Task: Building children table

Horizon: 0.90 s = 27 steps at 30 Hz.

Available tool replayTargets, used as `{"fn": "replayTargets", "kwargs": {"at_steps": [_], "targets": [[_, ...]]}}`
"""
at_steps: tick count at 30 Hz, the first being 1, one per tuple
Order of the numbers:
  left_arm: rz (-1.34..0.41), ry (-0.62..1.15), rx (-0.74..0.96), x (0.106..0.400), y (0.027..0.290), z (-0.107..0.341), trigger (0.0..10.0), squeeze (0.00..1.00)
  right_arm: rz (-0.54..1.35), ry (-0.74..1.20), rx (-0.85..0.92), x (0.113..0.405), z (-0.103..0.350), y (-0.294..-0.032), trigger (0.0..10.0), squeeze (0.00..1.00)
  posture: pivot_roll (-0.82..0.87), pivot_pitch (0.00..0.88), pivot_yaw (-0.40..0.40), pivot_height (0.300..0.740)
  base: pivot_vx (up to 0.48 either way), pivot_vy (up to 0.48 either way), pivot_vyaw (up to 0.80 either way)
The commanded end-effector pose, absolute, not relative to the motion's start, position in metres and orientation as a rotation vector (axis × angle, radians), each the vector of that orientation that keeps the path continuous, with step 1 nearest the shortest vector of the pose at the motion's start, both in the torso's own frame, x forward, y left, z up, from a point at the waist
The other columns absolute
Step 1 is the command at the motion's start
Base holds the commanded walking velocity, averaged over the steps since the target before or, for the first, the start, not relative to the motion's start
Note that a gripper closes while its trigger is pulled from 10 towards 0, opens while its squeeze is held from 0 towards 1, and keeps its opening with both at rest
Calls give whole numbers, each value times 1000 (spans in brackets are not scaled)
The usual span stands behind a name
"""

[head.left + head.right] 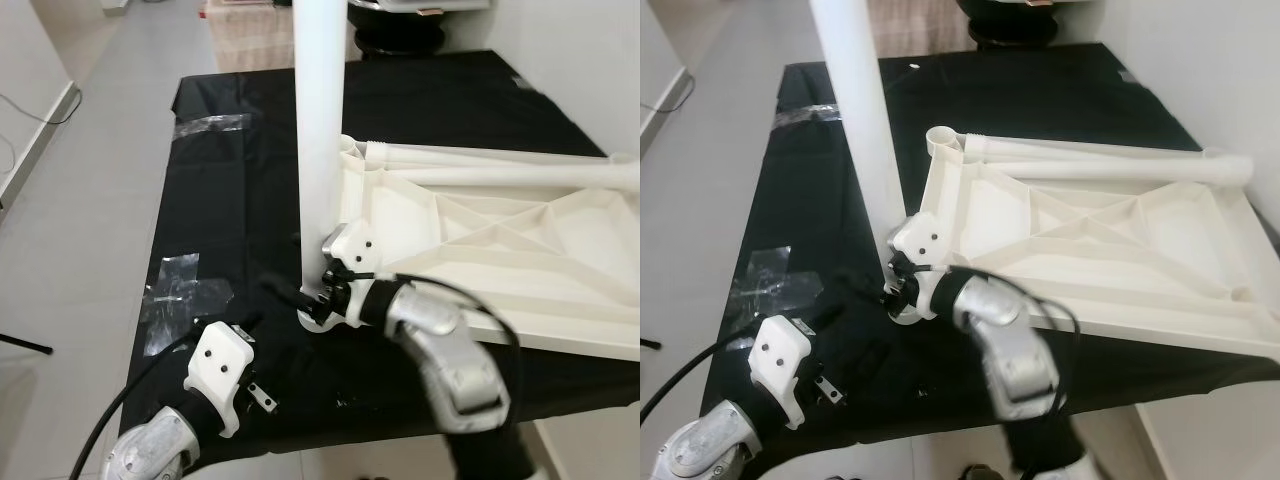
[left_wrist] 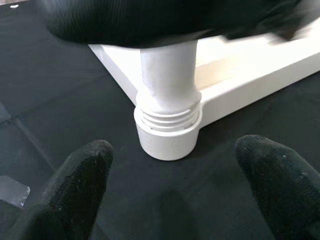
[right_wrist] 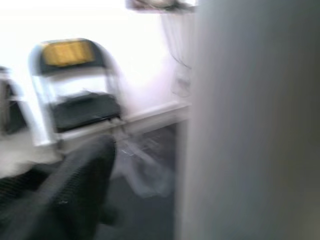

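Lying across a raised table, a black mat (image 1: 230,170) is taking up most of the room ahead, with bare floor running along its left edge and crumpled clear plastic wrap (image 1: 180,290) sitting near that edge. The left gripper (image 1: 262,305) is hovering low over the mat near its front edge, a little to the left of the table corner, and its two black fingers (image 2: 80,177) are spreading wide apart with nothing between them; open mat is lying between them and the socket (image 2: 167,137). A white table leg (image 1: 320,130) is standing upright in that threaded corner socket of the upside-down white tabletop (image 1: 520,250), which is resting on the mat. The right gripper (image 1: 335,290) is reaching across to the leg just above the socket, pressing against its base; one black finger (image 3: 75,190) is showing beside the leg, but whether the fingers are clamping it cannot be told. Further right, a second white leg (image 1: 500,170) is lying flat along the tabletop's far edge, and the tabletop's near edge is running close to the mat's front border.
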State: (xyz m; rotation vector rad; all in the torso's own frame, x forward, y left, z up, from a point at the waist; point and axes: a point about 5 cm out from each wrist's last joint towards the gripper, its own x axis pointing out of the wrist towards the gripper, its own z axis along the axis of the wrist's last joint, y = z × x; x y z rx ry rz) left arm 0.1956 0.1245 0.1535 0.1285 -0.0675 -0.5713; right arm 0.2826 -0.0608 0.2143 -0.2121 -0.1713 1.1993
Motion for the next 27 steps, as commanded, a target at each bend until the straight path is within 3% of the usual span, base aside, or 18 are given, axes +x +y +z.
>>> {"fn": "replayTargets", "kwargs": {"at_steps": [1, 3, 4, 12, 13, 15, 16, 23, 27], "targets": [[-563, -49, 121, 193, 125, 150, 10000, 0, 1379, -167, -267, 284, 211, -59, 10000, 651, 72, 177, -10, 740, 0, 0, 0], [-564, -50, 120, 192, 125, 150, 10000, 0, 1413, -154, -310, 290, 211, -65, 10000, 651, 72, 177, -10, 740, 0, 0, 0], [-566, -50, 120, 190, 124, 151, 10000, 0, 1430, -136, -323, 301, 215, -70, 10000, 0, 92, 190, -14, 740, 0, 0, 0], [-567, -42, 120, 177, 122, 154, 10000, 0, 1485, -138, -293, 339, 237, -76, 10000, 0, 145, 237, -22, 740, 0, 0, 0], [-566, -41, 120, 176, 121, 154, 10000, 0, 1488, -148, -287, 343, 241, -75, 5176, 0, 145, 237, -22, 740, 0, 0, 0], [-565, -38, 121, 173, 121, 154, 10000, 0, 1520, -153, -260, 345, 245, -76, 5176, 0, 163, 260, -28, 740, 0, 0, 0], [-566, -35, 120, 171, 120, 154, 10000, 0, 1566, -148, -234, 347, 249, -77, 0, 0, 163, 263, -29, 740, 0, 0, 0], [-569, -33, 108, 168, 116, 156, 10000, 0, 1692, -155, -212, 347, 257, -80, 0, 0, 125, 282, -45, 740, 0, 0, 0], [-569, -39, 102, 171, 112, 155, 10000, 0, 1542, -211, -250, 342, 247, -84, 0, 0, 70, 263, -65, 740, 0, 0, 0]]}}
